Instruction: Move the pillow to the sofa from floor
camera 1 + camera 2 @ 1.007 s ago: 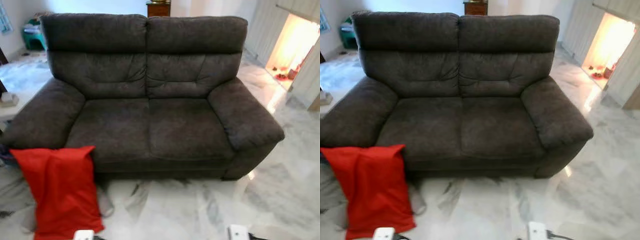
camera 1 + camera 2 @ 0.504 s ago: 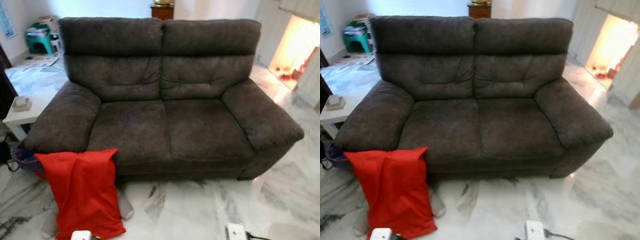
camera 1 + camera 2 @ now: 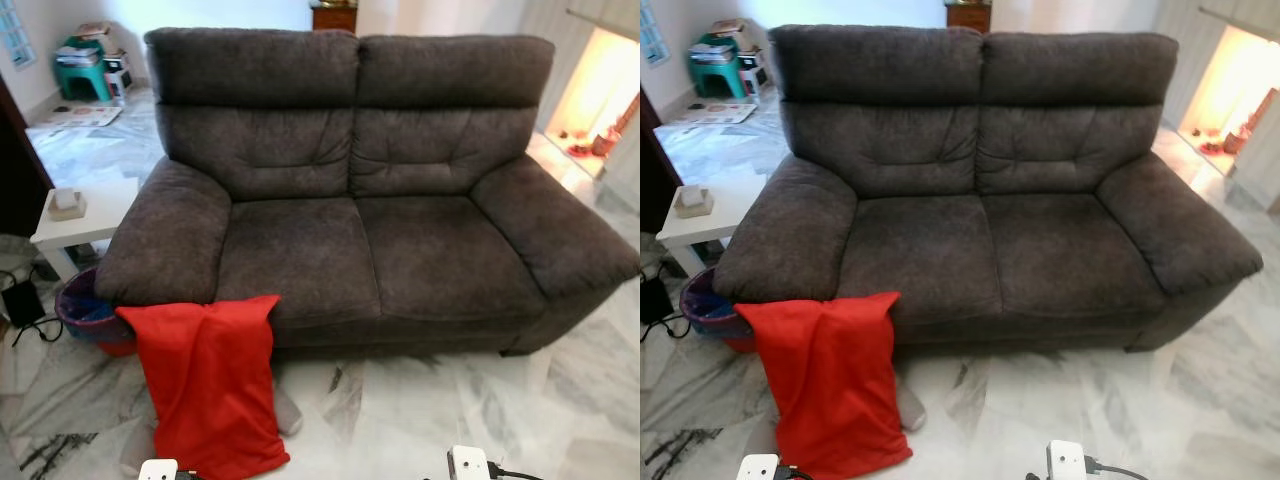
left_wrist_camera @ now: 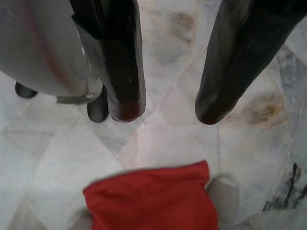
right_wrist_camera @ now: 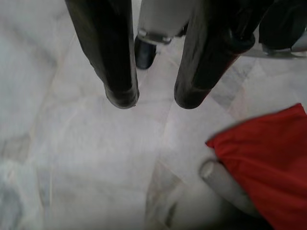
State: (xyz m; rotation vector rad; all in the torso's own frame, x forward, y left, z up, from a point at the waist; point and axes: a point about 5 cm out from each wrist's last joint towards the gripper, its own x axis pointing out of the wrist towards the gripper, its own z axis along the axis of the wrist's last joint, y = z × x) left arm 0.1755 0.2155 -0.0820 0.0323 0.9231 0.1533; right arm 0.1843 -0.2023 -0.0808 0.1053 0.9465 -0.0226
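Marble floor: red pillow leaning against dark grey sofa, left front corner. Left hand wide, empty, above floor; right hand narrowly parted, empty.

Even, soft daylight fills the head views; a warm orange glow blows out the doorway at upper right. The marble floor shows faint sheen. Both wrist views are slightly blurred.
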